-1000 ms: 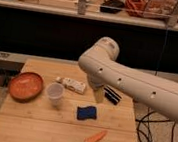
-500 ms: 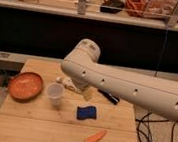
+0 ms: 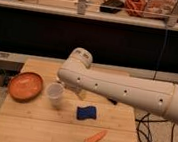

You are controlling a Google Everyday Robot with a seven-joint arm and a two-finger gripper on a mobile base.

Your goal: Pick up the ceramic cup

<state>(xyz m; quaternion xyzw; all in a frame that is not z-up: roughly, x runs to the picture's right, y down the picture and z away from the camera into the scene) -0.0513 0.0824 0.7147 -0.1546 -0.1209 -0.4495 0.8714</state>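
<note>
Swung toward 9 o'clock, robot arm (image 3: 122, 91) now looms at 2 o'clock of ceramic cup (image 3: 54, 93); gripper hidden beneath it, grip state impossible to tell.

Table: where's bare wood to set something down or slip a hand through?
Bare: the front-left table, before the bowl and cup, left of the carrot; and the front-right corner beyond the sponge. Crowded: bowl to sponge, under the arm, which hides the gripper.

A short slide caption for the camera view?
Arm hovers by the ceramic cup beside the orange bowl; tool hidden behind arm.
</note>
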